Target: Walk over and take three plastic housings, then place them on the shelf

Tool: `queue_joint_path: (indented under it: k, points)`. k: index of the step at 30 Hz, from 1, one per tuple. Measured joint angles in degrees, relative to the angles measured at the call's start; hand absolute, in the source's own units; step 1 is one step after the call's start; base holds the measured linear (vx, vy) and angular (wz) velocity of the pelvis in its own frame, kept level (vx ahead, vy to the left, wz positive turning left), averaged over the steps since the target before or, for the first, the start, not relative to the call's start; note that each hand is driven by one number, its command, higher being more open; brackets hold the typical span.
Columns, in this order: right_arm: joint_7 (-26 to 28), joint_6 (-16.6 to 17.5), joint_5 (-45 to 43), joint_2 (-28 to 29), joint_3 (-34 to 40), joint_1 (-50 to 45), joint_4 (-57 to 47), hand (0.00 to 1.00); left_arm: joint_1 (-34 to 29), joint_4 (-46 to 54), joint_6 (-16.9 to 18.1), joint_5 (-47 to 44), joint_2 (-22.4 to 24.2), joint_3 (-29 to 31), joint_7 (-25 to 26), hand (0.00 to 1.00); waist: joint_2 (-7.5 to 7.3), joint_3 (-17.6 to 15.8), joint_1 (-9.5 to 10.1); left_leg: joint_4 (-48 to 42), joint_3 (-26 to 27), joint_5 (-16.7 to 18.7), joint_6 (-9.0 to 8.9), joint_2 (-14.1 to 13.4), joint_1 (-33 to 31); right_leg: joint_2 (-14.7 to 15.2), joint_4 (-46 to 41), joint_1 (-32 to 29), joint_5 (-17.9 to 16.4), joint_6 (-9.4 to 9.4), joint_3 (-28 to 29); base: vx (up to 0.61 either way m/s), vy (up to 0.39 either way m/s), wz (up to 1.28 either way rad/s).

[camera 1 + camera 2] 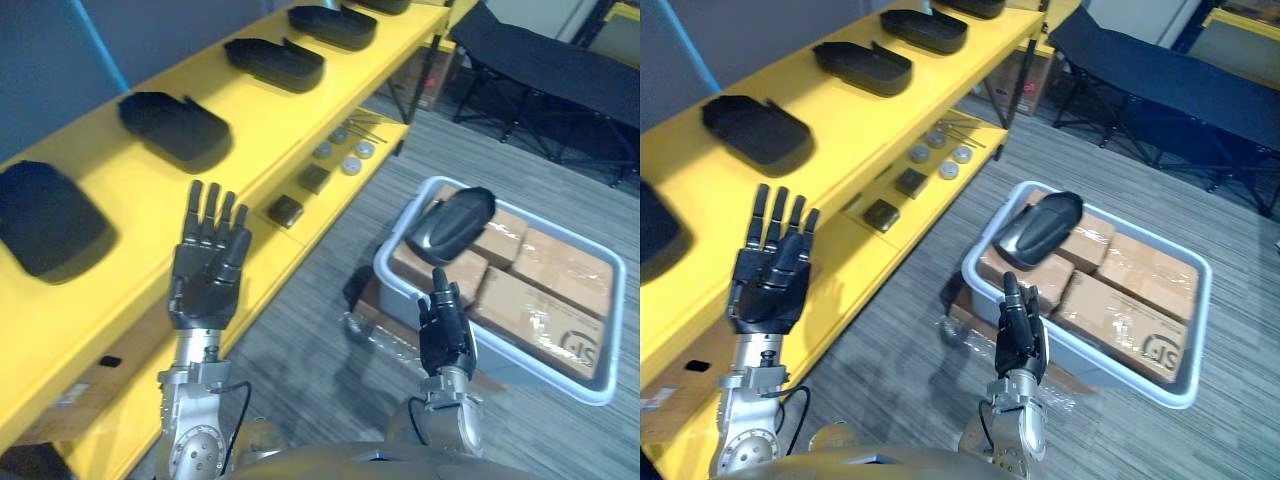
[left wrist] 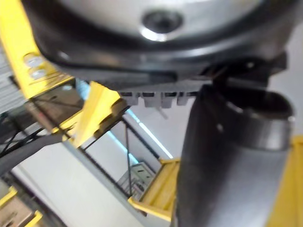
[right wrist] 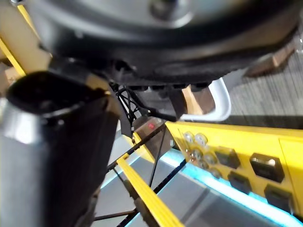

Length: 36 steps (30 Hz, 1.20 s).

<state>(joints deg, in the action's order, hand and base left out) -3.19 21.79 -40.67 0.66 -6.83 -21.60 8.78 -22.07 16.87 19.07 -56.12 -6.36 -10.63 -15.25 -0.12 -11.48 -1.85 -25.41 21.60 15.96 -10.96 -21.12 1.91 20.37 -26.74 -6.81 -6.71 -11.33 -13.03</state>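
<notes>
Several black plastic housings (image 1: 176, 126) lie in a row on the top board of the yellow shelf (image 1: 130, 205); another housing (image 1: 272, 63) sits further along. One more black housing (image 1: 451, 224) rests on the cardboard boxes (image 1: 535, 280) inside a pale bin (image 1: 590, 385) on the floor to the right. My left hand (image 1: 207, 268) is raised in front of the shelf edge with straight fingers, holding nothing. My right hand (image 1: 445, 330) is held upright near the bin's near corner, fingers straight and empty.
The shelf's lower board (image 1: 330, 190) carries small dark blocks (image 1: 286, 210) and round metal parts (image 1: 351, 160). A black folding cot (image 1: 545, 70) stands at the back right. Grey carpet (image 1: 320, 340) lies between shelf and bin.
</notes>
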Motion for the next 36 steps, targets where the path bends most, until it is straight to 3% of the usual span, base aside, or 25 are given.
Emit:
queue_joint_path:
  k: [1,2,3,4,5,7,8,9,11,12,14,17,20,23,26,30,34,36]
  points:
    - [-0.09,-0.16,0.09,-1.33,0.09,0.25,0.0,1.0,0.13,-0.55,-0.46,0.03,0.69,-1.68,0.17,1.0,0.84,0.43,-0.18,0.64,-0.57,-0.41,-0.01,-1.13,-0.45,-1.41,0.74,-0.12,-1.42,-0.12,-1.17,0.11,-0.493,-0.53]
    - [-0.86,-0.54,3.17,-4.71,1.24,0.78,-0.01,1.0,1.36,-2.1,-1.37,0.08,2.0,-5.55,1.24,1.0,3.2,0.54,-1.57,1.09,-2.52,-2.1,1.34,-3.34,-1.54,-4.29,2.04,-0.28,-2.75,0.63,-2.19,0.12,-0.461,-0.31]
    - [-1.34,-1.94,5.03,-7.47,2.42,0.94,0.01,1.0,3.0,-3.77,-2.93,0.08,2.92,-9.35,2.15,1.0,4.16,0.44,-3.35,1.41,-3.89,-5.8,3.63,-3.91,-1.92,-5.56,1.99,-0.3,-3.36,1.78,-2.37,0.12,-0.432,-0.19]
    - [-1.33,-2.38,5.51,-8.51,3.27,0.77,0.01,1.0,3.78,-4.69,-3.56,0.08,3.14,-10.95,2.18,1.0,4.13,0.43,-4.0,1.19,-3.93,-7.99,5.19,-3.88,-1.88,-5.7,1.98,-0.1,-3.61,2.25,-2.35,0.12,-0.401,-0.16]
    - [-1.23,-2.41,6.72,-9.66,5.16,0.22,-0.24,1.0,5.14,-5.86,-4.66,0.3,3.19,-12.8,2.11,1.0,3.73,0.2,-5.1,-1.53,-3.9,-12.24,8.0,-4.02,-3.01,-5.75,2.33,0.58,-4.05,3.22,-2.08,0.11,-0.35,-0.34]
    - [-1.11,-2.2,7.3,-10.22,9.06,-0.71,-0.74,1.0,6.33,-7.36,-5.26,1.26,3.3,-13.79,0.95,1.0,3.48,0.02,-5.19,-3.85,-5.11,-9.06,5.29,-2.24,-3.59,-5.6,4.72,2.11,-4.36,3.78,-0.5,0.1,-0.214,-0.53]
    - [-1.23,-2.2,8.44,-10.28,11.61,-1.15,-0.72,1.0,6.54,-7.45,-5.25,1.97,3.25,-13.59,0.13,1.0,3.64,0.12,-4.69,-3.35,-6.99,-4.77,4.28,1.45,-3.84,-5.6,5.93,2.42,-4.11,4.15,1.05,0.08,-0.054,-0.76]
    - [-1.24,-2.18,9.21,-10.94,12.7,-1.52,-0.71,1.0,6.16,-7.31,-5.21,2.54,3.23,-13.0,-0.51,1.0,3.86,0.27,-4.01,-1.68,-9.13,-2.49,4.65,5.56,-4.54,-5.74,7.19,2.62,-3.42,4.36,2.56,0.08,-0.043,-0.76]
    - [-1.19,-2.28,13.02,-12.03,12.75,-1.63,-0.62,1.0,5.49,-7.31,-5.21,2.52,3.17,-11.6,-0.69,1.0,4.51,0.67,-2.77,4.45,-11.37,-2.25,5.69,10.03,-4.63,-7.04,9.55,2.99,-1.82,4.41,4.28,0.05,0.043,-0.81]
    - [-1.17,-2.34,16.29,-12.3,12.5,-1.08,-0.38,1.0,4.3,-7.37,-5.2,2.54,2.97,-10.15,-1.29,1.0,4.94,1.07,-1.95,8.39,-13.09,-4.03,5.61,11.76,-4.44,-8.16,10.54,2.9,-1.05,4.08,5.34,0.02,0.098,-0.85]
    - [-2.79,-2.77,20.26,-11.75,11.31,-0.13,-0.27,1.0,2.85,-7.34,-5.23,2.73,2.37,-8.17,-1.53,1.0,4.56,2.41,-1.54,10.43,-14.31,-4.97,4.9,13.1,-3.44,-8.05,13.63,3.35,1.31,3.03,5.33,0.03,0.081,-0.4]
    - [-6.3,-5.76,24.88,-11.72,9.49,3.93,0.18,1.0,3.98,-7.34,-5.6,2.73,1.74,-6.22,-2.43,1.0,2.99,1.78,-0.71,11.74,-13.54,-5.91,5.85,15.27,-3.49,-6.11,19.27,4.81,5.46,1.73,4.84,-0.04,0.123,-0.07]
    - [-10.37,-10.56,30.15,-11.73,8.2,13.24,5.61,1.0,5.04,-7.24,-7.05,6.55,1.11,-5.43,-2.66,1.0,2.42,1.59,0.65,9.33,-12.75,-4.8,7.28,16.81,-4.23,-4.52,22.15,5.97,8.8,1.1,3.11,-0.1,0.135,-0.13]
    - [-13.69,-14.5,31.67,-11.74,6.85,20.75,12.03,1.0,6.13,-6.21,-8.21,11.35,-0.2,-5.46,-3.02,1.0,2.07,1.23,2.96,4.05,-12.72,-2.24,7.99,16.52,-7.44,-4.57,23.83,5.96,10.73,1.34,1.06,-0.12,0.082,-0.07]
    - [-18.44,-19.29,33.7,-12.29,6.95,29.89,17.48,1.0,6.83,-3.96,-8.1,14.03,-1.17,-5.31,-1.93,1.0,1.9,-0.89,3.42,0.54,-13.71,-1.26,8.38,16.42,-10.64,-4.76,25.2,5.84,12.53,1.78,-1.22,-0.14,0.041,0.12]
    - [-25.67,-26.92,33.7,-17.55,9.92,46.63,27.24,1.0,11.0,-3.58,-7.82,14.03,-2.74,-5.34,-0.46,1.0,2.79,-4.61,5.45,-1.57,-16.18,-2.46,8.55,16.74,-15.56,-4.91,26.24,4.1,14.27,2.69,-4.13,-0.14,0.01,0.28]
    - [-28.68,-30.24,33.65,-22.94,11.14,58.61,32.8,1.0,11.36,-3.6,-7.45,13.67,-2.64,-5.47,-0.4,1.0,3.73,-7.97,6.96,-1.59,-18.22,-4.15,8.34,17.02,-17.63,-5.3,27.17,3.78,15.29,2.34,-6.32,-0.05,-0.027,0.29]
    - [-29.66,-31.73,33.61,-26.14,11.09,63.8,36.44,1.0,11.24,-3.62,-7.47,13.18,-2.65,-6.81,-0.33,1.0,4.88,-9.44,8.34,-1.56,-19.09,-4.38,8.33,17.03,-17.72,-5.44,27.11,4.13,15.3,2.34,-7.35,-0.01,-0.019,0.15]
